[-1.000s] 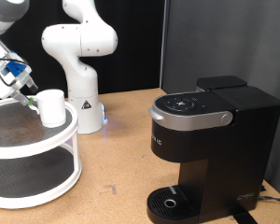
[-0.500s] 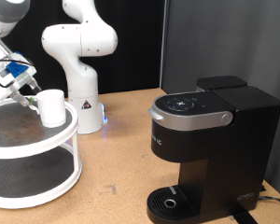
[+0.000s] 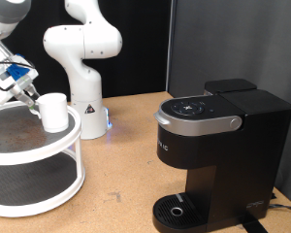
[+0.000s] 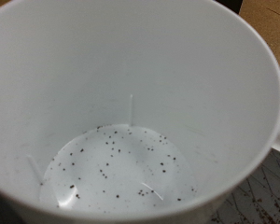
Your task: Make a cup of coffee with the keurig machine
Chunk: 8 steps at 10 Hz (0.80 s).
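- The gripper (image 3: 31,102) is found at the exterior view's far left, over the upper tier of a white two-tier stand (image 3: 48,155), touching or just beside the cup's side that faces the view's left.
- Whether the fingers are apart, together or clamped cannot be told: they are seen only small, left of the cup, in the exterior view and are not shown in the wrist view.
- Blue parts are seen on the hand above the gripper.
- The cup (image 3: 54,112) is seen upright on the stand's upper tier, close to the rim on the view's right side. It is white and plain.
- In the wrist view the frame is almost filled by the cup's (image 4: 131,112) inside, looked into from above. Its white floor is scattered with small dark specks; a pale sheen is noted on the floor, and whether this is liquid cannot be told.
- The stand's upper tier has a dark speckled surface; a lower tier is seen beneath it.
- A second white robot arm (image 3: 80,53) is seen behind the stand, its base (image 3: 87,118) set on the table (image 3: 126,165), with a small blue light at the base's right side.
- The table is light brown, backed by a black curtain.
- The keurig machine (image 3: 218,155) is placed at the exterior view's right, well apart from the cup and stand. Its lid is down, the silver-grey handle (image 3: 194,121) curving round the button-topped head.
- The round drip base (image 3: 177,209) at the machine's foot is seen with nothing standing on it.
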Each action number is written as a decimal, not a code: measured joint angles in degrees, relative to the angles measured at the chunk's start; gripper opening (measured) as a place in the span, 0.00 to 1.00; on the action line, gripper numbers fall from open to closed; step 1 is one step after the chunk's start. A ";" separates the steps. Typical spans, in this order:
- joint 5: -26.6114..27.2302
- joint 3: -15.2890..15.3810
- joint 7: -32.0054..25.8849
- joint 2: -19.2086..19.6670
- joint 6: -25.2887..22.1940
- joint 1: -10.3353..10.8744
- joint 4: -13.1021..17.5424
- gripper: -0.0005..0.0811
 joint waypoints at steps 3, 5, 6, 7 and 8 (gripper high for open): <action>0.73 0.12 0.08 0.08 0.59 0.02 -0.01 0.08; 0.91 0.18 0.12 0.08 0.26 0.02 0.07 0.08; 1.33 0.20 0.28 0.03 -1.11 0.02 0.43 0.08; 2.44 0.32 0.83 -0.20 -3.16 0.06 1.21 0.08; 3.71 0.79 1.96 -0.70 -5.53 0.13 2.24 0.08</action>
